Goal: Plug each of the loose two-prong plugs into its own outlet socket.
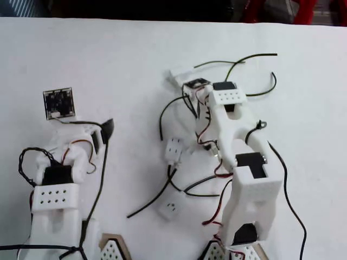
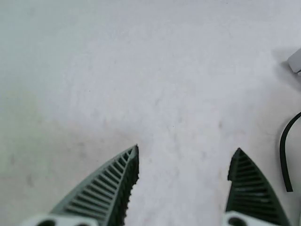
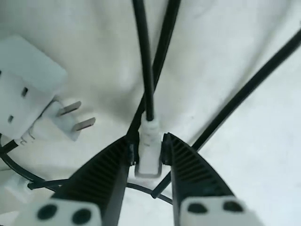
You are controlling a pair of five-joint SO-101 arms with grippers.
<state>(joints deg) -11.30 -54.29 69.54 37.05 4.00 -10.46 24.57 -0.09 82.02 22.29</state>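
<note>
High view looks down over table (image 1: pixel 108 49); wrist views sit close above it, facing past own jaws.

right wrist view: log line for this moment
right gripper shut on white plug with black cord | left gripper open above white table

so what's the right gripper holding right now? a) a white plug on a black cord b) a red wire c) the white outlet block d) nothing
a, the right gripper is shut on the white plug, whose black cord runs out from between its fingers.
</note>
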